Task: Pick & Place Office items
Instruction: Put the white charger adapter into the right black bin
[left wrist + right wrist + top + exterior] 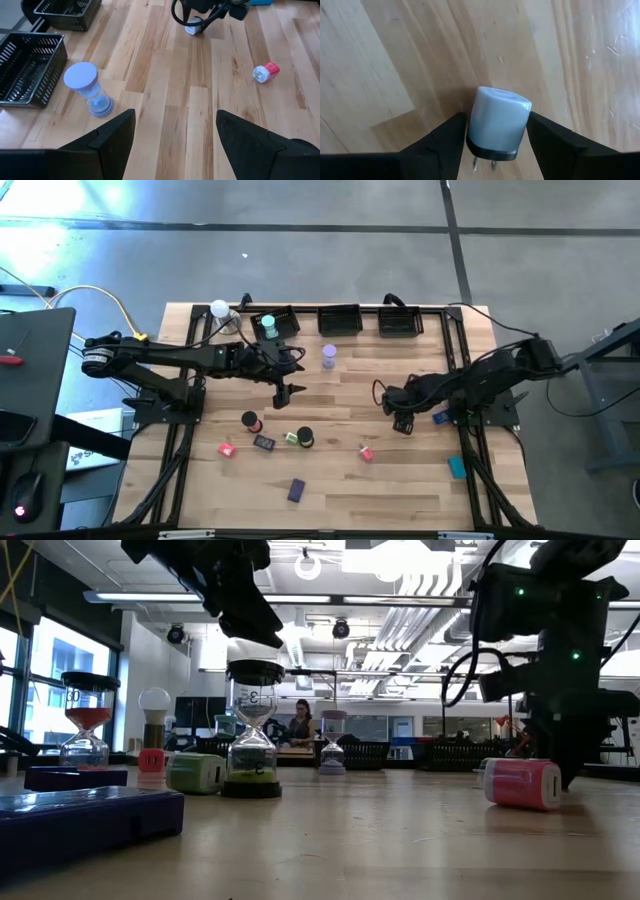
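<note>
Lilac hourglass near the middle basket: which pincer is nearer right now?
Left. The left pincer hangs open just short of the lilac hourglass. The right pincer is farther off across the table, straddling a white plug adapter.

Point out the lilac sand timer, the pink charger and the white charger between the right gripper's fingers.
lilac sand timer [80, 77]: left wrist view, its round top cap.
pink charger [267, 70]: left wrist view, its pink body.
white charger [497, 120]: right wrist view, its white body.
</note>
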You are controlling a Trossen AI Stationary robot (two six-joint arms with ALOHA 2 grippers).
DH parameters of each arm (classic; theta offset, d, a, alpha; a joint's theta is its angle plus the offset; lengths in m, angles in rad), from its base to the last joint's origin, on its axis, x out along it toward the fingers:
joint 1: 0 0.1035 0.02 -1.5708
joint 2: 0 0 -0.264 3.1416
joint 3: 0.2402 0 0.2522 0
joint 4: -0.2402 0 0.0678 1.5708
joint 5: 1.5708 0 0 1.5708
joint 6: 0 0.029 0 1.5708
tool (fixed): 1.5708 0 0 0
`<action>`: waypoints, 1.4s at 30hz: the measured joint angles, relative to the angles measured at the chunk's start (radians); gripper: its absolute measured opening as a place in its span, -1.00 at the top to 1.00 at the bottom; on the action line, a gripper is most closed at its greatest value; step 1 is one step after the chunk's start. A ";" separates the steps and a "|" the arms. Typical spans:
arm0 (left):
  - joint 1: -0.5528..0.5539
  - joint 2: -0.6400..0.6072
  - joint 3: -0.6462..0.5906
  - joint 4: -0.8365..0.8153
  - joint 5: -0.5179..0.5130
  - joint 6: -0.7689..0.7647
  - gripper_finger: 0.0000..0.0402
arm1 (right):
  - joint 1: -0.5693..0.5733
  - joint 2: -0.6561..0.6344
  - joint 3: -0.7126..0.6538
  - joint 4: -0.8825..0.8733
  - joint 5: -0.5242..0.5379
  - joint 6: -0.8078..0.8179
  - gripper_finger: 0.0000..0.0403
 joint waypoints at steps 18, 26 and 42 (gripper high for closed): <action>0.000 0.000 0.000 0.000 -0.003 0.001 -0.35 | 0.000 -0.005 -0.003 0.047 0.006 -0.076 0.38; 0.000 0.000 0.000 0.000 -0.002 0.001 -0.35 | 0.000 -0.006 -0.002 0.045 0.014 -0.032 0.40; 0.000 0.000 0.000 0.000 0.001 0.001 -0.35 | -0.041 -0.010 0.348 -0.333 0.208 -0.230 0.40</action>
